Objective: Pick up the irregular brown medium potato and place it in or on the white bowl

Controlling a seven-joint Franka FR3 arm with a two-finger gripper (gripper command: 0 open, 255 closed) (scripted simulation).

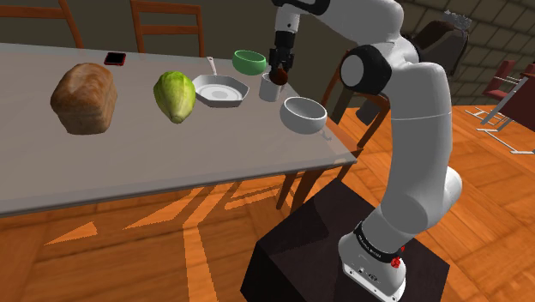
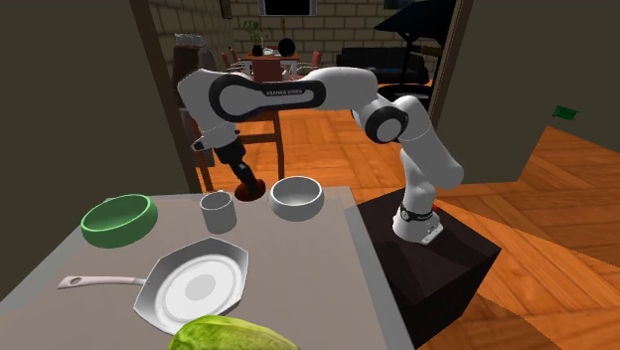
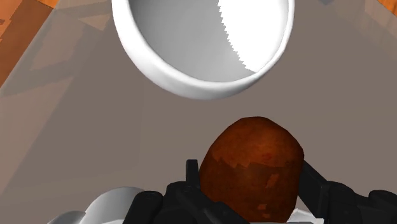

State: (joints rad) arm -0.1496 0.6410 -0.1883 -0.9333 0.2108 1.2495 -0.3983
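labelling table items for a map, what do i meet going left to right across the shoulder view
bread loaf -> green cabbage -> white pan -> white cup -> white bowl. Left out: green bowl and the potato held in the jaws, both overlapping the cup.

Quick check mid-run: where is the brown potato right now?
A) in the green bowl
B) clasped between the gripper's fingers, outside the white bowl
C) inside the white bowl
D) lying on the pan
B: in the wrist view the gripper clasps the potato between its two fingers, and the white bowl lies beyond it with nothing brown inside.
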